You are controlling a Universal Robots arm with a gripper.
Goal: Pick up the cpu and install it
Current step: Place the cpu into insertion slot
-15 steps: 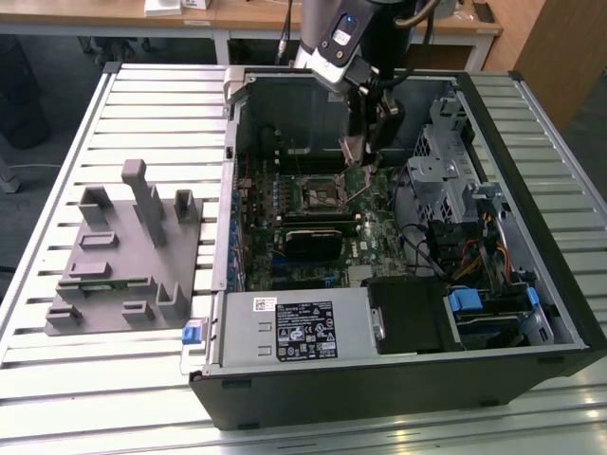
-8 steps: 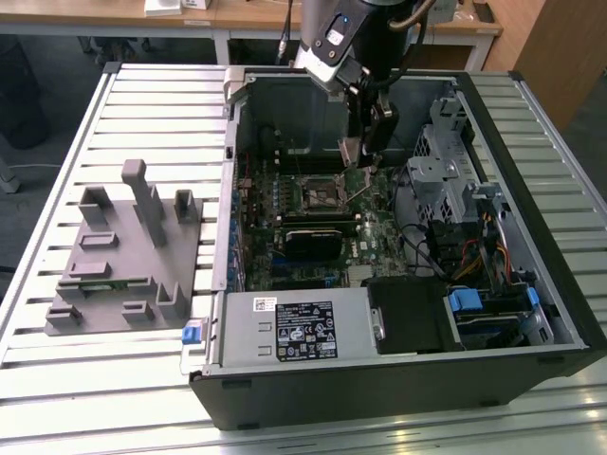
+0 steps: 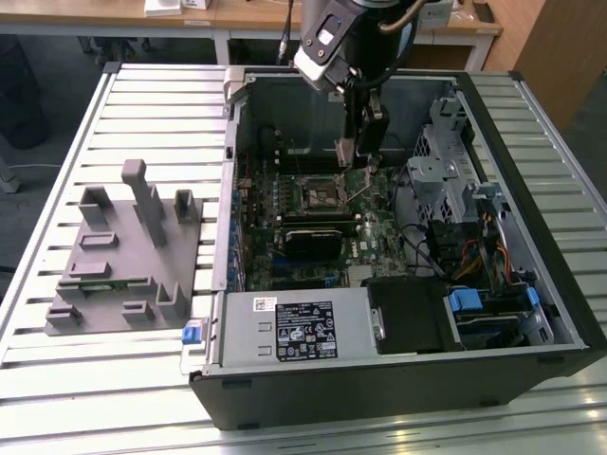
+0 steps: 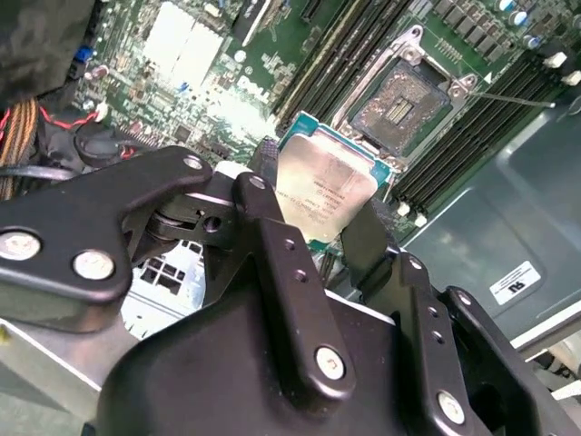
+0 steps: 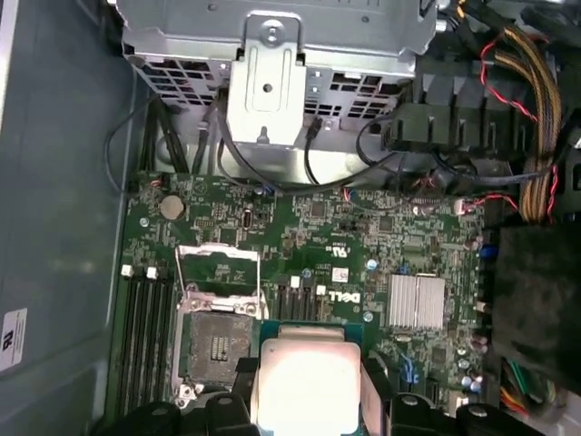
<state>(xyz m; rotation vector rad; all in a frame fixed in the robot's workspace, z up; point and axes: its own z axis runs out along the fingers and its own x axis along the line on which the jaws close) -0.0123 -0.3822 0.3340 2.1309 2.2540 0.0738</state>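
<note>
Jaws closed on opposite edges of the cpu (image 4: 323,184), gripper (image 4: 318,202) pointing down from the arm into the open computer case (image 3: 398,379), chip held above the motherboard (image 5: 309,227), just beside the open socket (image 5: 216,338).

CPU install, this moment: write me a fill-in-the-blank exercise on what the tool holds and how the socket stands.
The tool is ____ on the cpu.
The socket is ____, with no chip seated in it.
The grey fixture lies on the exterior view's ____ of the computer case.
Missing words: shut; empty; left.
</note>
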